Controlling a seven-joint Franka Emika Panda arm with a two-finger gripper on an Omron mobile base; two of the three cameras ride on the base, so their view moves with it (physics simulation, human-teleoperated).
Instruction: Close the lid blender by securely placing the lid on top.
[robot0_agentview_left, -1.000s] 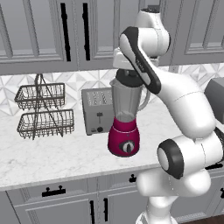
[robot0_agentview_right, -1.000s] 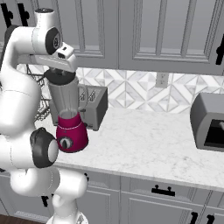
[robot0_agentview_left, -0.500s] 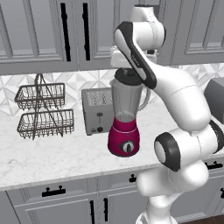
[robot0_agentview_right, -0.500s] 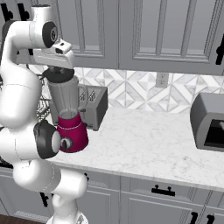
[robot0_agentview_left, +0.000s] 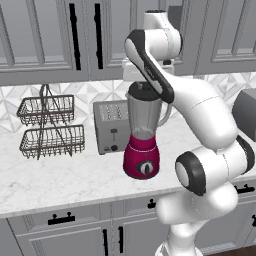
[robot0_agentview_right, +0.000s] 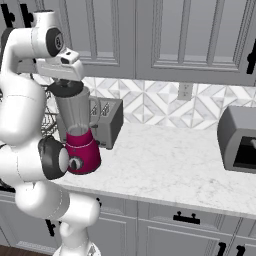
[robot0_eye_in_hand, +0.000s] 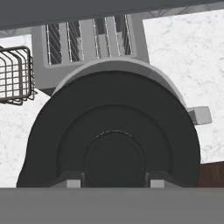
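Spanning the full width of both base views, the white marble counter carried every appliance. The arm rose from the base and bent over above the blender, with the hand directly above the jar mouth. The blender stood upright near the counter's front edge, its magenta base showing a dark knob at the front and its clear jar handle turned toward the robot's right. The silver toaster stood just behind and to the left of the blender, near the backsplash. A two-tier wire basket sat farther left, close beside the toaster. A dark grey appliance sat at the far right of the counter. The lid was just over the jar mouth, off-centre and not yet seated. The pincer stood over the lid with both fingertips beside its raised centre knob; whether it was clenched or released could not be told.
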